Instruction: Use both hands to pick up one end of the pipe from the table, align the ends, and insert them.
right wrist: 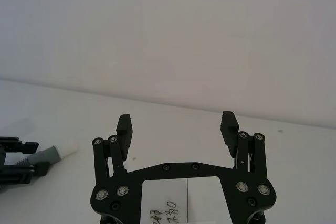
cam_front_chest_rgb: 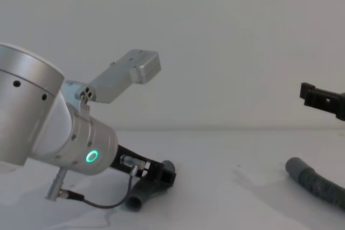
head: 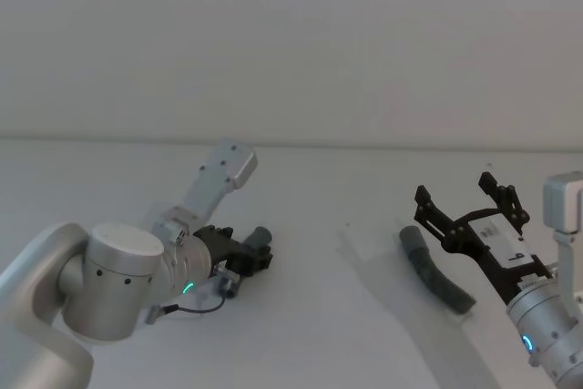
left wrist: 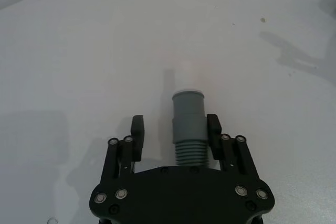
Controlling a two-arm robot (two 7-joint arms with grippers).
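Note:
The short grey tube [left wrist: 188, 121] with its white tip [left wrist: 189, 92] lies between the fingers of my left gripper [left wrist: 175, 135]. One finger [left wrist: 212, 131] is against it and the other [left wrist: 137, 136] stands clear, so the gripper is open. In the head view this gripper [head: 250, 252] is low over the white table [head: 301, 334], left of centre. In the chest view the tube [cam_front_chest_rgb: 141, 193] slants down to the table. My right gripper [head: 460, 190] hangs open and empty above the ribbed hose [head: 435, 272]. The hose's smooth cuff [head: 410, 239] points toward the left arm.
The right wrist view shows the right gripper [right wrist: 176, 121] open toward a bare wall, with the tube's white tip [right wrist: 65, 149] far off at its edge. A thin cable [cam_front_chest_rgb: 91, 204] loops under the left wrist. Bare table lies between the two pipe pieces.

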